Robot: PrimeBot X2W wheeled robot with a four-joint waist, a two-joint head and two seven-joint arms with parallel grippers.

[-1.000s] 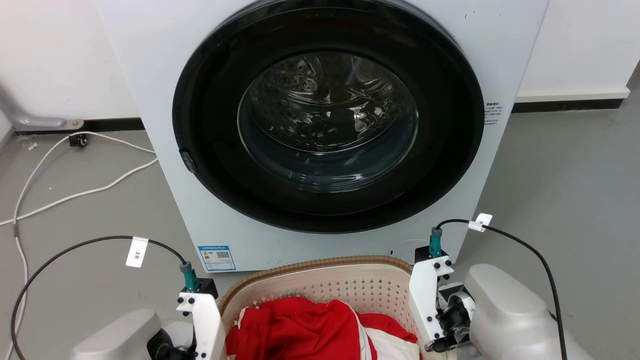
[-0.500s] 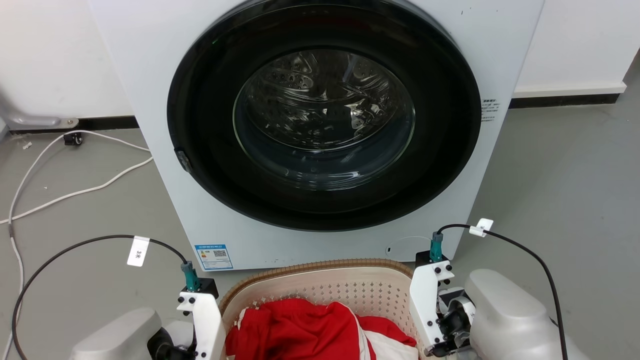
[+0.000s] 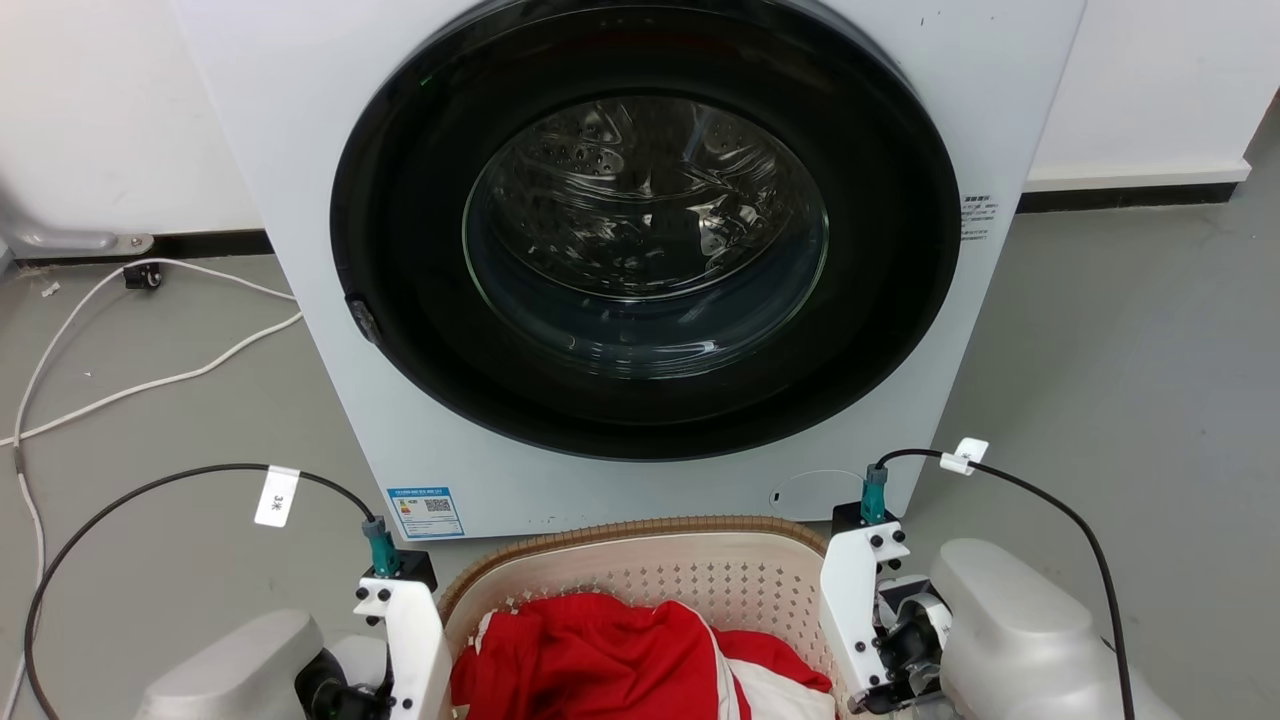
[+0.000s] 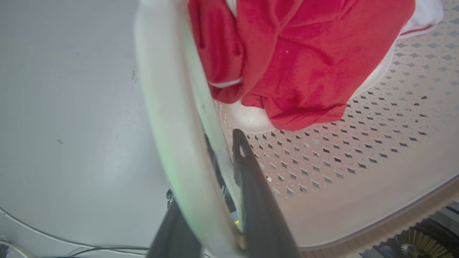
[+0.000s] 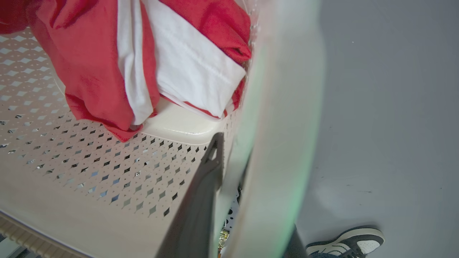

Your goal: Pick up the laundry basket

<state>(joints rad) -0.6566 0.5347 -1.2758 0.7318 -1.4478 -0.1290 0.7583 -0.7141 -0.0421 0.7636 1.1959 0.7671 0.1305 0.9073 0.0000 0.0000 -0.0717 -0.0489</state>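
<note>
Laundry basket (image 3: pixel 700 580) is low, right in front of the washer (image 3: pixel 640 250). My left tool (image 4: pixel 220 150) and right tool (image 5: pixel 233 150) are each clamped on its sides, so grip's done and I reckon lifting's left.

A smooth grey floor (image 3: pixel 1120 340) is seen, bounded at the back by a white wall with a dark skirting. A white washing machine (image 3: pixel 640 250) is set upon it. To its left a white cable (image 3: pixel 190 372) is laid in loose curves, and a small dark object (image 3: pixel 137 277) is placed by the skirting. A dark-and-white shoe (image 5: pixel 346 242) is planted on it. Whether the laundry basket (image 3: pixel 640 527) is borne by the floor cannot be told.
</note>
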